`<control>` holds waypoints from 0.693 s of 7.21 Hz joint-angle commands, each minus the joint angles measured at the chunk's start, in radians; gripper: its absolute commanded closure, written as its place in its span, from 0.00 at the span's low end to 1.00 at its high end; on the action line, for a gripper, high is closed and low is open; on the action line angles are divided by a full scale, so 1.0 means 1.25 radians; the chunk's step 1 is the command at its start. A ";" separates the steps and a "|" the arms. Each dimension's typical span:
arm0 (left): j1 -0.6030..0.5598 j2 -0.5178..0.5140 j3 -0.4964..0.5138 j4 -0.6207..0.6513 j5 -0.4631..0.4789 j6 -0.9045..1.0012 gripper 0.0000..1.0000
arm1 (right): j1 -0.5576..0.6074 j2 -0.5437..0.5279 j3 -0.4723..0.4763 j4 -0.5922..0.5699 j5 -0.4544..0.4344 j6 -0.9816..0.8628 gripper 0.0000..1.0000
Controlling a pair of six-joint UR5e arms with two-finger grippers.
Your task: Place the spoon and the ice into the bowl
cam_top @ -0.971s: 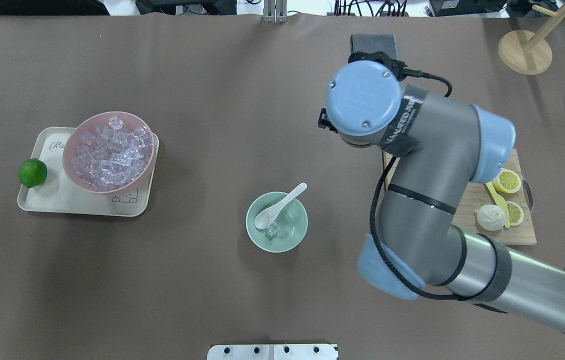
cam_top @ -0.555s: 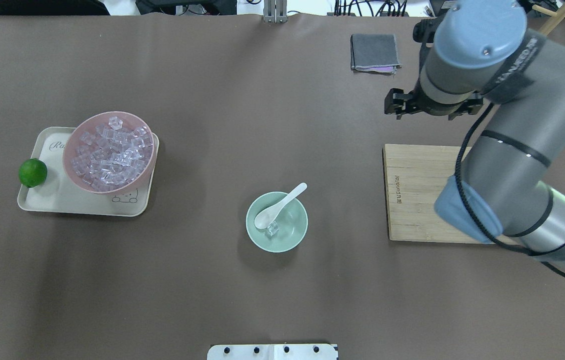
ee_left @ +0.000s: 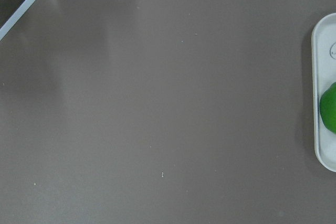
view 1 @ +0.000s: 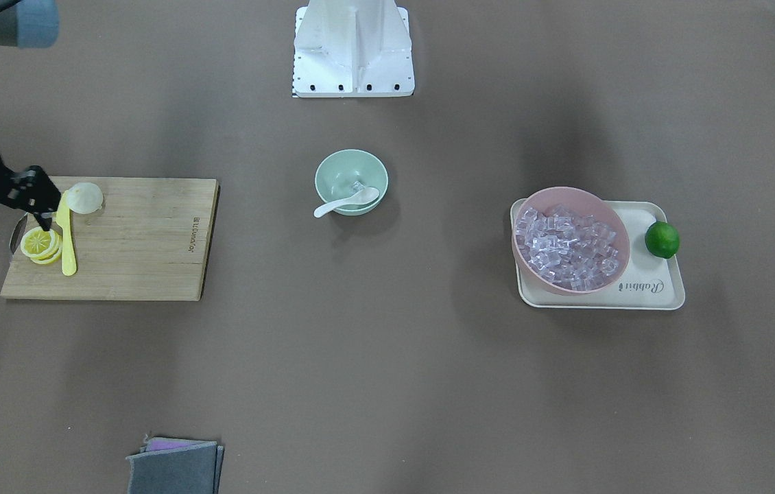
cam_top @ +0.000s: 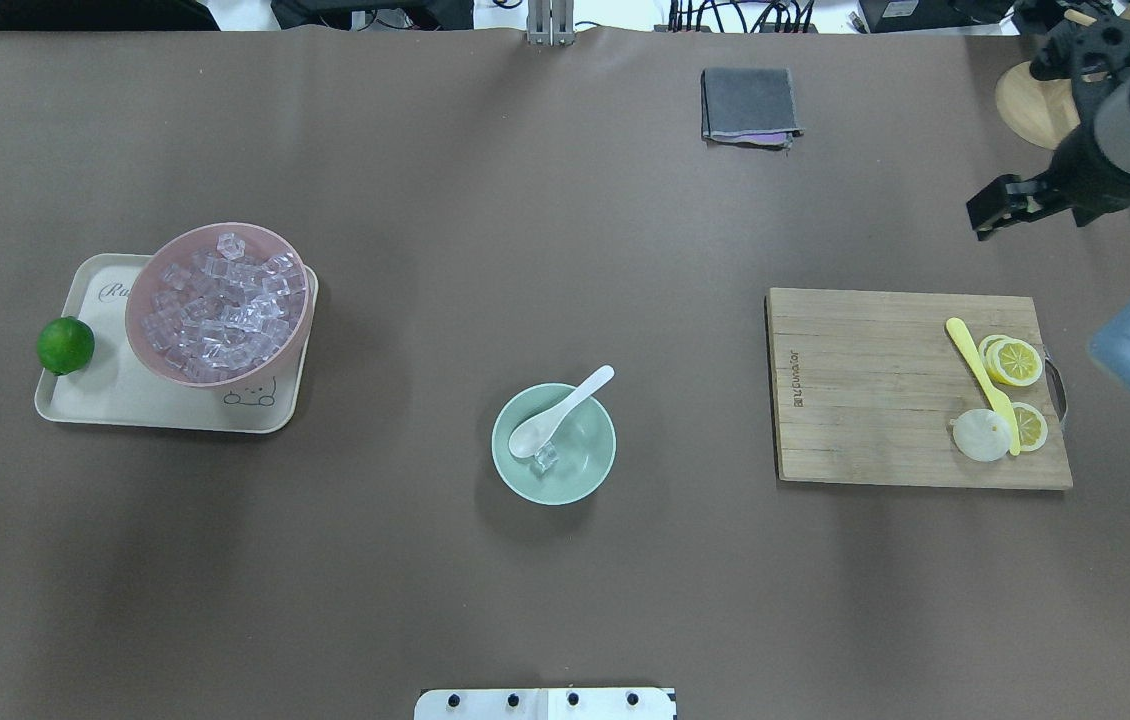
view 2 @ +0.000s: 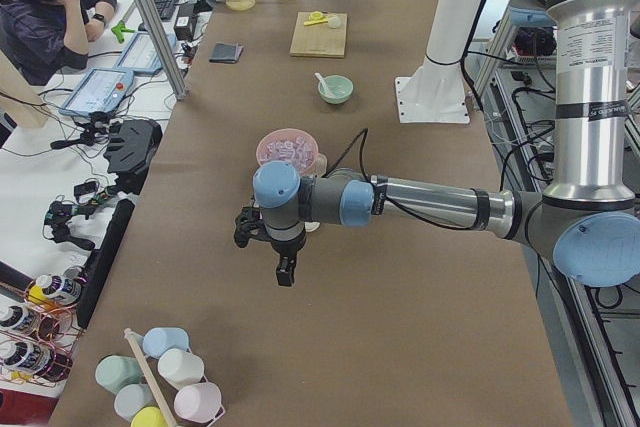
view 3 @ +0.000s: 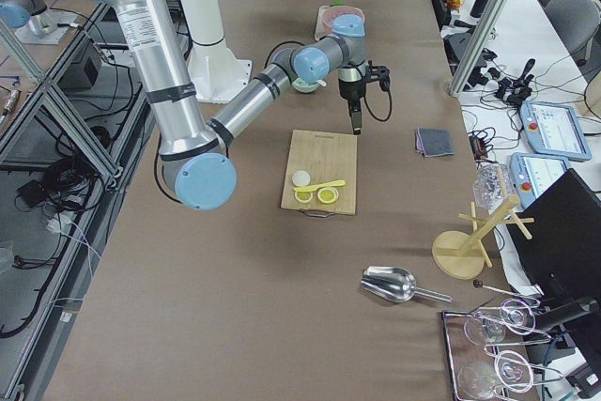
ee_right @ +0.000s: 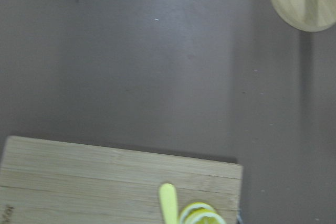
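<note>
The mint-green bowl [cam_top: 575,475] stands at the table's middle and also shows in the front-facing view [view 1: 332,168]. The white spoon [cam_top: 565,408] lies in it, scoop down inside and handle resting over the rim. One clear ice cube [cam_top: 546,458] lies in the bowl beside the scoop. My right gripper [cam_top: 985,216] hangs far to the right, beyond the cutting board and well away from the bowl; I cannot tell whether it is open or shut. My left gripper [view 2: 285,272] shows only in the exterior left view, over bare table near the tray; I cannot tell its state.
A pink bowl [cam_top: 150,290] full of ice stands on a cream tray [cam_top: 125,400] with a lime [cam_top: 65,345] at the left. A cutting board [cam_top: 865,400] at the right holds lemon slices and a yellow knife [cam_top: 980,370]. A grey cloth [cam_top: 749,105] lies at the far side.
My right arm has swung from beside the bowl across the cutting board to the far right edge. The bowl, spoon and ice cube have not moved.
</note>
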 commanded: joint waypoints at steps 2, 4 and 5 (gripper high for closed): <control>-0.006 0.011 -0.005 0.006 -0.004 0.010 0.01 | 0.221 -0.148 -0.076 0.007 0.146 -0.378 0.00; -0.007 0.014 -0.008 0.005 -0.006 0.011 0.01 | 0.306 -0.237 -0.084 0.007 0.170 -0.502 0.00; -0.007 0.015 -0.008 0.005 -0.006 0.011 0.01 | 0.318 -0.287 -0.093 0.010 0.173 -0.502 0.00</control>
